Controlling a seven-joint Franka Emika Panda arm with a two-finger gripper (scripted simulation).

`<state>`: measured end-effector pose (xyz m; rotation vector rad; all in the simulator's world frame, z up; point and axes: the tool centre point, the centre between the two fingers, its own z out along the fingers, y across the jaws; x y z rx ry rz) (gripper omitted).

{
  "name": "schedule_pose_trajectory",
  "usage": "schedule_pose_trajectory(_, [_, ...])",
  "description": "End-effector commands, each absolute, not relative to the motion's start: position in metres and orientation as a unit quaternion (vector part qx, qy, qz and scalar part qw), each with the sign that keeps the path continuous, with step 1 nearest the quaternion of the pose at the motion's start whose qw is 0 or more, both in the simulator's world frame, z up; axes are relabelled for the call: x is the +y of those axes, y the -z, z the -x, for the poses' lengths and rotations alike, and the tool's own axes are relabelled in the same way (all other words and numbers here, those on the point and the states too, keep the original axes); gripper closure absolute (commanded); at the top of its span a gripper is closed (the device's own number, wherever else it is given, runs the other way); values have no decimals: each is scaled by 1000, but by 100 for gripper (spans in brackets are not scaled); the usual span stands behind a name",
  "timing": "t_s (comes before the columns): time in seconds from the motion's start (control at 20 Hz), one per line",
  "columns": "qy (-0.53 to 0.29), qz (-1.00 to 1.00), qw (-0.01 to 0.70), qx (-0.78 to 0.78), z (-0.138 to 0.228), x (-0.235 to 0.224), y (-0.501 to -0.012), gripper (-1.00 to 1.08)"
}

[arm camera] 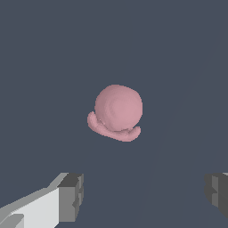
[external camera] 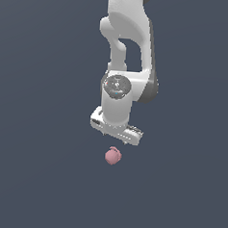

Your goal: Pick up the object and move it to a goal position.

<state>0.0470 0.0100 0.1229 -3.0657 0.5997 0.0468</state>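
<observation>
The object [external camera: 112, 156] is a small pink roundish lump with a curled stub along one side. It lies on the dark grey surface just below the white gripper [external camera: 116, 135] in the exterior view. In the wrist view the object [arm camera: 118, 111] sits near the middle of the picture, with its curled rim showing. My gripper [arm camera: 144, 193] is open and empty, with its two grey fingertips [arm camera: 71, 196] spread wide. The object is not between the fingers; it lies clear of them, untouched.
The white arm [external camera: 125, 49] reaches down from the top of the exterior view. The flat dark grey surface [external camera: 34, 178] fills both views, and no other objects or edges show.
</observation>
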Motion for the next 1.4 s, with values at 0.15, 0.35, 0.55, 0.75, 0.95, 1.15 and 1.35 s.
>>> schedule_pose_trajectory(0.15, [-9,966,5,260,-70,8,-109,-92])
schedule_pose_trajectory(0.35, [-5,955,3,295,-82,7,-100,-92])
schedule_pose_trajectory(0.55, [-2,947,1,321,-91,7,-94,-92])
schedule_pose_trajectory(0.75, [-1,942,0,335,-95,7,-91,-92])
schedule_pose_trajectory(0.95, [0,940,0,340,-97,7,-89,-92])
schedule_pose_trajectory(1.15, [0,941,0,338,-96,7,-86,-92])
schedule_pose_trajectory(1.35, [0,941,0,339,-96,7,-69,-92])
